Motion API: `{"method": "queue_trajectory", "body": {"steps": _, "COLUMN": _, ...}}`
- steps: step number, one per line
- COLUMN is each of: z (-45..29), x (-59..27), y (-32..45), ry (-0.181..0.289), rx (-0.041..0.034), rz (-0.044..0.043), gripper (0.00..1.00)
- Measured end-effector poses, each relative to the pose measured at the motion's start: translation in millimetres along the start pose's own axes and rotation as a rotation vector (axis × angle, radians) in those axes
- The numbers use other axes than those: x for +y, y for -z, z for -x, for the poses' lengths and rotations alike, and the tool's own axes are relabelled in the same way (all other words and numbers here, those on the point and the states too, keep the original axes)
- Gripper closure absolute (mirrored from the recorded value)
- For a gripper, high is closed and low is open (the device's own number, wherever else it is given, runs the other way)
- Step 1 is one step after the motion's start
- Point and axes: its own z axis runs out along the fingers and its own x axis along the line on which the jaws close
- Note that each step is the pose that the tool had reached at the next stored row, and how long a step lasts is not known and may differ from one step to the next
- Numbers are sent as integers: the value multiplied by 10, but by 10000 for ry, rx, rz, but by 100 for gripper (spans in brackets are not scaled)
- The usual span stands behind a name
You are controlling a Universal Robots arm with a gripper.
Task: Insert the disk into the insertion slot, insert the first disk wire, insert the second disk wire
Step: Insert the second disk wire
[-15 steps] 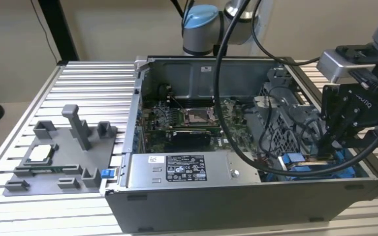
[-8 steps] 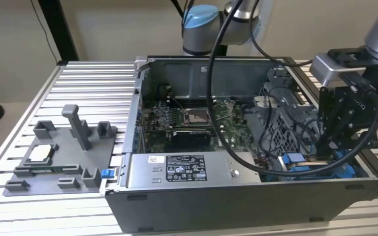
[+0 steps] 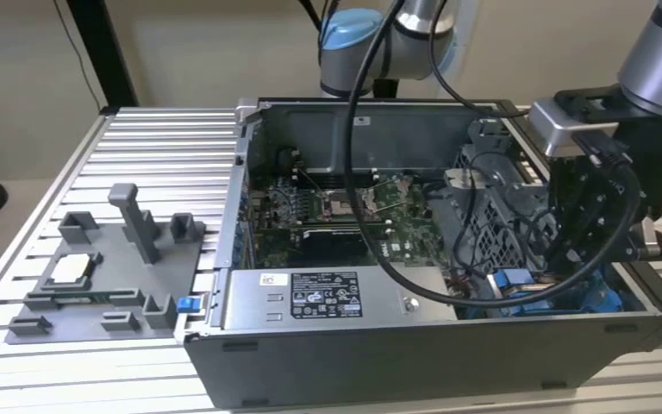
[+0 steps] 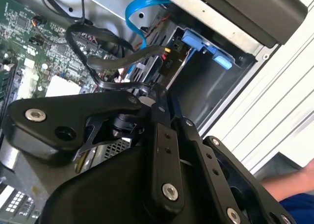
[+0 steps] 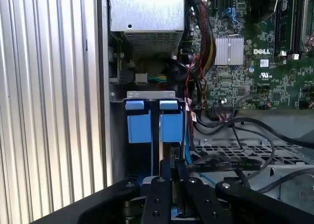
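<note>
My gripper [image 3: 598, 263] is low inside the open computer case [image 3: 423, 362], in the corner at the exterior view's right. It hangs just over the insertion slot [image 5: 149, 94], a grey metal bay with two blue latch pieces [image 5: 139, 123] at its end. In both wrist views the gripper's black linkage [image 4: 162, 150] covers the space right below it, so the disk is hidden. A black wire [image 4: 113, 62] loops from the board toward the gripper [image 4: 156, 92]. A blue flat wire [image 4: 140, 15] curves beside the slot [image 4: 211, 91]. More blue plastic [image 3: 607, 302] shows beneath the gripper.
The grey labelled power-supply box [image 3: 320, 297] lies next to the slot. The green motherboard [image 3: 331, 207] and perforated cage [image 5: 235, 153] fill the rest of the case. A grey fixture [image 3: 101, 276] sits on the slatted table [image 3: 159, 147]. A person's blue sleeve [image 4: 297, 202] is nearby.
</note>
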Motion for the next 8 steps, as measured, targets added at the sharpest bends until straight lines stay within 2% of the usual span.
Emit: {"method": "queue_trajectory", "body": {"steps": 8, "z": 27, "x": 81, "y": -33, "ry": -1, "rx": -17, "rz": -554, "gripper": 100}}
